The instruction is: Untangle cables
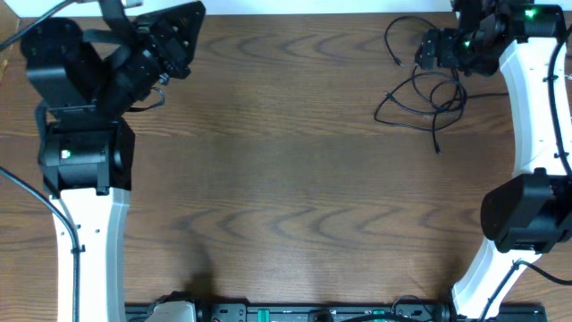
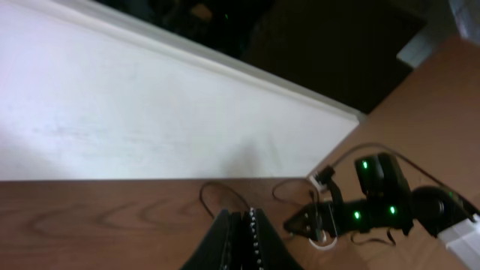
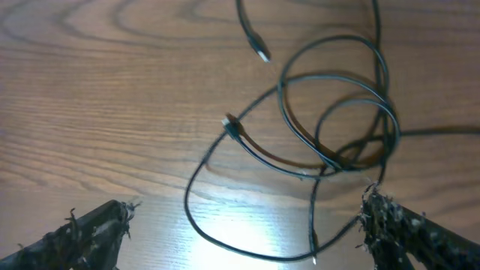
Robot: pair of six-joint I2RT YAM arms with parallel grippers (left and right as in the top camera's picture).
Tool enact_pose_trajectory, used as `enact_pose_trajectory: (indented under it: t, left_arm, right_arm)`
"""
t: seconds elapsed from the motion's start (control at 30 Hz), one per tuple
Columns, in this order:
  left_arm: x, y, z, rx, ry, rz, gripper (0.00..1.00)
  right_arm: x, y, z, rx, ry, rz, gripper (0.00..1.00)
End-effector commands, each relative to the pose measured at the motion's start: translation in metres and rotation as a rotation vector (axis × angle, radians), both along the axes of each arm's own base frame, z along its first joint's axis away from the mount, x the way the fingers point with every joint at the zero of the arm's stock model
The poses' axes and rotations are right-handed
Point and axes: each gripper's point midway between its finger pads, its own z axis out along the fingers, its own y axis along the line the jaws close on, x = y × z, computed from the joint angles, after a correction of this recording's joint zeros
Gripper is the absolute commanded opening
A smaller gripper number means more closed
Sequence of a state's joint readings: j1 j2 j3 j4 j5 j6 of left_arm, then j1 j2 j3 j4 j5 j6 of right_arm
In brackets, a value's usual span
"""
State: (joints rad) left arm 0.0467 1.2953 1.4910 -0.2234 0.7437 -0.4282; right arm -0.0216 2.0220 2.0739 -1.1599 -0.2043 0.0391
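Black cables are lying in a loose tangle on the wooden table, near its far right corner and directly below the right end effector.

Overhead view: the tangle's long axis is running roughly left to right across the table. One thin loop is arching away toward the far edge. One straight tail is pointing toward the near edge.

Right wrist view: several overlapping loops are crossing at one point in the right half of the frame. Three free ends are showing. The upper plug is pointing down and to the right. The middle plug is lying at the left side of the loops, where its strand is bending back toward the crossing. The right end effector is hanging over the tangle with its jaws standing wide apart, one finger at each lower corner of the frame. A curved strand is passing across the table between the fingers, and neither finger is touching a cord.

Left wrist view: the left end effector is sitting well apart from the cables, over the far left of the table. Its two fingers are pressing together, gripping nothing, and are aiming along the table toward the right arm. A white wall is running along the table's far edge.
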Motion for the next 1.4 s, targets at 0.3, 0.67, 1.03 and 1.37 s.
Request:
enact_pose_trajectory:
  t: [0.3,0.67,1.03,1.37]
  left_arm:
    - [0.0,-0.005,-0.018,0.065,0.038,-0.025,0.07]
    - [0.006,-0.006,-0.035,0.075,0.091,-0.03,0.07]
    - [0.012,-0.021,-0.054,0.105,0.143,-0.038,0.07]
    - [0.013,-0.017,-0.073,0.121,0.221,0.0,0.07]
  right_arm:
    - [0.011,-0.009,-0.045,-0.013,0.084,-0.039,0.99]
    - [0.02,-0.033,-0.062,-0.025,0.096,-0.092,0.99]
    - [0.023,-0.034,-0.091,-0.024,0.148,-0.092,0.99]
    - [0.028,-0.034,-0.108,-0.032,0.158,-0.07,0.99]
